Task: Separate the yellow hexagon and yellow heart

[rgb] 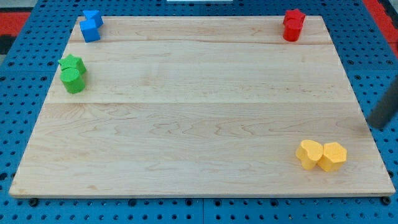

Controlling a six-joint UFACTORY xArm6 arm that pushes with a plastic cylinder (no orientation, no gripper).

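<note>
The yellow heart [309, 154] and the yellow hexagon [333, 156] lie side by side and touching near the board's bottom right corner, the heart on the left. My rod comes in from the view's right edge; my tip [375, 126] is just off the board's right edge, above and to the right of the hexagon, apart from it.
The wooden board [199, 106] lies on a blue pegboard. Two blue blocks [91, 25] touch at the top left corner. Two red blocks [293, 25] touch at the top right. A green star [72, 63] and a green block [74, 80] touch at the left edge.
</note>
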